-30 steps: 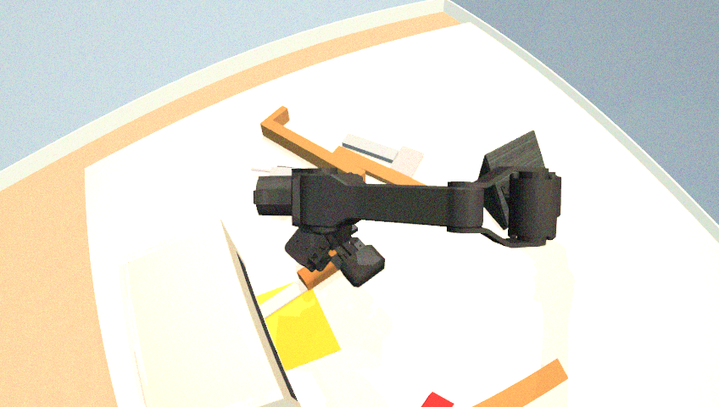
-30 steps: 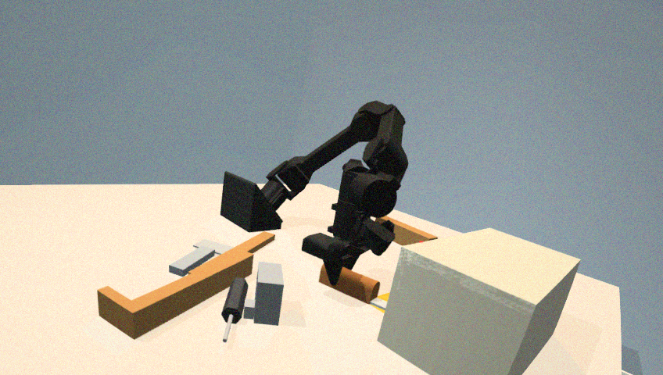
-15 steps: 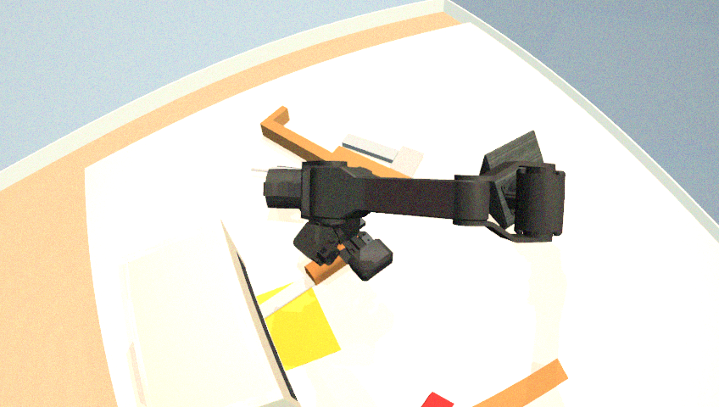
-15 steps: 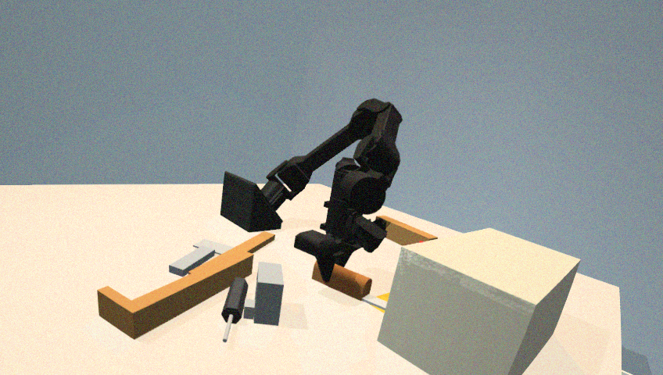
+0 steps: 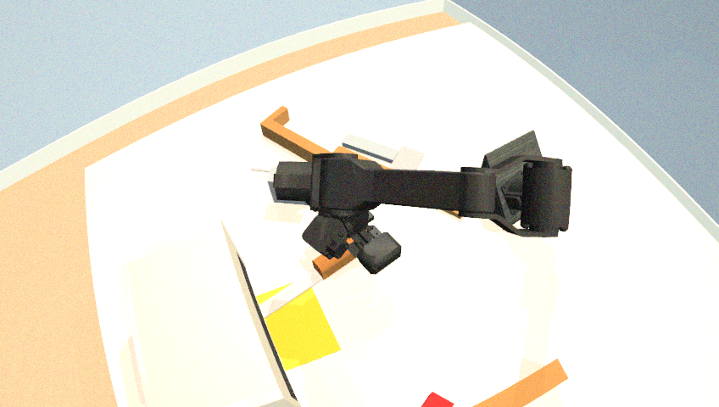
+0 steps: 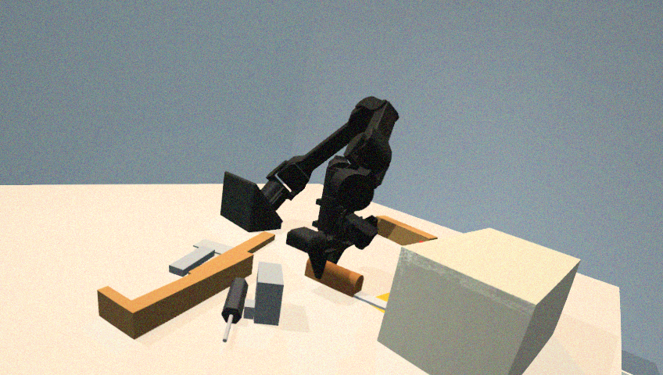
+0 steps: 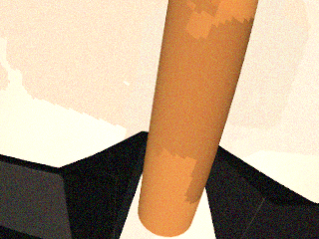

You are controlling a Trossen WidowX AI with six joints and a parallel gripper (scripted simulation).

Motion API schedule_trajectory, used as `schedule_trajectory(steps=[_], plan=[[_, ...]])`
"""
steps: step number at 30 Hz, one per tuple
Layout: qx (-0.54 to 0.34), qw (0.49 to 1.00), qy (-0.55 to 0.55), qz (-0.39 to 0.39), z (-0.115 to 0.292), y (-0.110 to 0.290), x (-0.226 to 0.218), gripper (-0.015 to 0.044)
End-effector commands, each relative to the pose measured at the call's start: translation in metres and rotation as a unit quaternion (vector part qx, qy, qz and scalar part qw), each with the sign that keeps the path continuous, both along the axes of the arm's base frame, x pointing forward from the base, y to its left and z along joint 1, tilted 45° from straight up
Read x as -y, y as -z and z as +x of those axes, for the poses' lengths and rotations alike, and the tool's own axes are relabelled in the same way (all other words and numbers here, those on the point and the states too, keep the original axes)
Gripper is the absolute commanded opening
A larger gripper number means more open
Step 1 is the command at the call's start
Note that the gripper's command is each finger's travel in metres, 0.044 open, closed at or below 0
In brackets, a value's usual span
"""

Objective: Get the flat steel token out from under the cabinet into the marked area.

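While clamped on the orange rod [image 6: 335, 277], the claw [image 6: 320, 269] stands near the cabinet [image 6: 470, 297].

The arm [image 6: 325, 148] rises from its base, folds sharply at the elbow high up, and drops the forearm steeply down toward the table. The wrist is bent so the claw [image 6: 320, 269] points downward, low over the table. Its fingers are clamped on either side of an orange rod [image 7: 199, 94], gripping it near one end.
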State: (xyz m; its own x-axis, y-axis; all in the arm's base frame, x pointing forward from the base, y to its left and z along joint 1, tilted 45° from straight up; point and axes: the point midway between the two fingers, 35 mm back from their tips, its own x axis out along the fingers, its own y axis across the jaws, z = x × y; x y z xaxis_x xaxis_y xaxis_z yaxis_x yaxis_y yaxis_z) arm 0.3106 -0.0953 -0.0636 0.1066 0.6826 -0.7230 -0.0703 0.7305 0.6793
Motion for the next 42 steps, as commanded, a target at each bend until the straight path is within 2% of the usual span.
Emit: schedule_trajectory(steps=[1, 42], plan=[[-0.001, 1.000, 0.000, 0.001, -0.005, 0.001, 0.000, 0.0000], [-0.002, 1.000, 0.000, 0.001, -0.060, 0.010, 0.000, 0.0000]])
